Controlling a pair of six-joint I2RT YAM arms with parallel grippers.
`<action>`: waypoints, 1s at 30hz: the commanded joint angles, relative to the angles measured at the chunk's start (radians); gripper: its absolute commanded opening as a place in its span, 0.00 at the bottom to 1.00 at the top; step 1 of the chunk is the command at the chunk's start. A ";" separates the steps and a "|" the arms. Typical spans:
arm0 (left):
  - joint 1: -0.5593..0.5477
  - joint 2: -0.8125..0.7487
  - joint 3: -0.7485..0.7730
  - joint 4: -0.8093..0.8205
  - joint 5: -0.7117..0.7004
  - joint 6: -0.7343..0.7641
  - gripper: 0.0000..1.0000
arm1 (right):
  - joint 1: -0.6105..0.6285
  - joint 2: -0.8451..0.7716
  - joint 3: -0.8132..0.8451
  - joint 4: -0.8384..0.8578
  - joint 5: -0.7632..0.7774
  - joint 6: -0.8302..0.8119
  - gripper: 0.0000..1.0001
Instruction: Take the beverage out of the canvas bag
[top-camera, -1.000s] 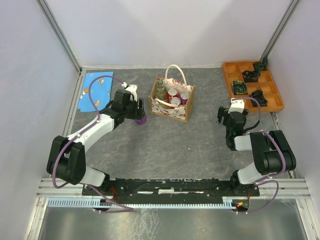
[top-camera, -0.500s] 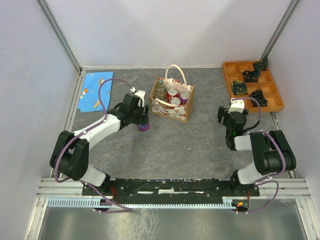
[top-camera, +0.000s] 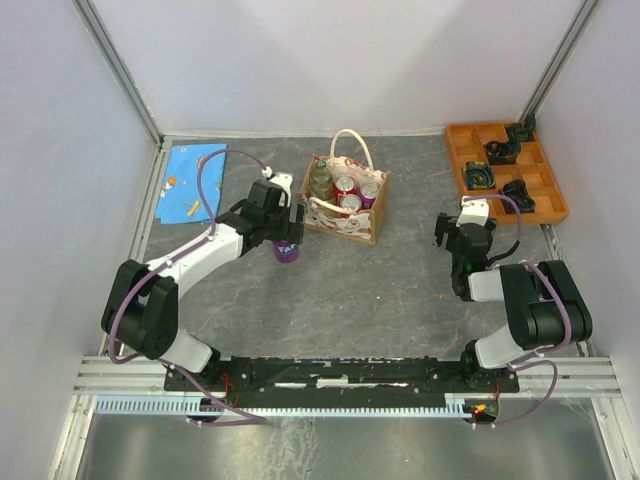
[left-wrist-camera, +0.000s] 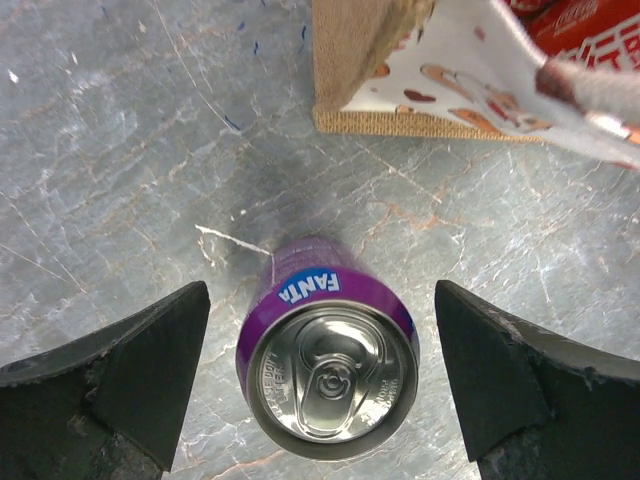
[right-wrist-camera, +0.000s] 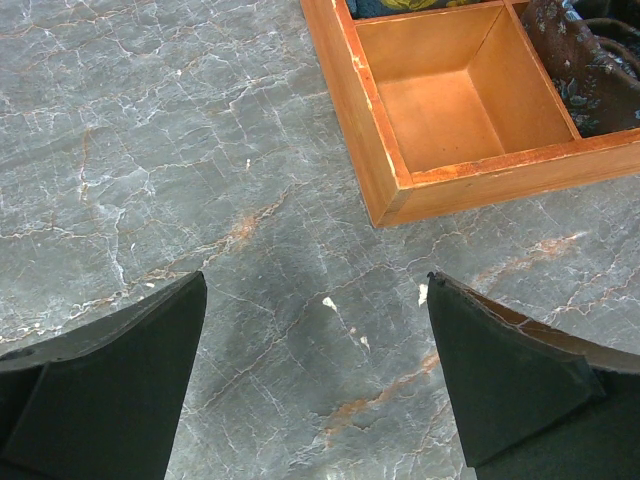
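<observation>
The canvas bag (top-camera: 345, 205) stands at the table's middle back, holding red cans, a purple can and a bottle; its patterned side shows in the left wrist view (left-wrist-camera: 440, 75). A purple Fanta can (top-camera: 287, 250) stands upright on the table just left of the bag. My left gripper (top-camera: 284, 232) is open above it. In the left wrist view the can (left-wrist-camera: 330, 365) sits between the fingers (left-wrist-camera: 150, 370) with a gap on each side of my left gripper (left-wrist-camera: 320, 335). My right gripper (top-camera: 455, 238) is open and empty over bare table (right-wrist-camera: 315, 295).
An orange compartment tray (top-camera: 453, 150) with dark objects sits at the back right; its corner shows in the right wrist view (right-wrist-camera: 390, 170). A blue patterned cloth (top-camera: 192, 180) lies at the back left. White walls enclose the table.
My left gripper carried the purple can down to the table beside the bag and opened off it. The can now stands free. The right arm has not moved.
</observation>
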 joint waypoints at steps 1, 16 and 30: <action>-0.006 -0.039 0.089 0.013 -0.026 0.040 0.99 | -0.004 -0.012 0.016 0.029 0.007 0.006 0.99; -0.006 0.045 0.504 0.191 0.027 0.202 0.76 | -0.004 -0.012 0.016 0.029 0.007 0.005 0.99; -0.074 0.378 0.664 0.125 0.295 0.163 0.67 | -0.004 -0.013 0.016 0.029 0.007 0.006 0.99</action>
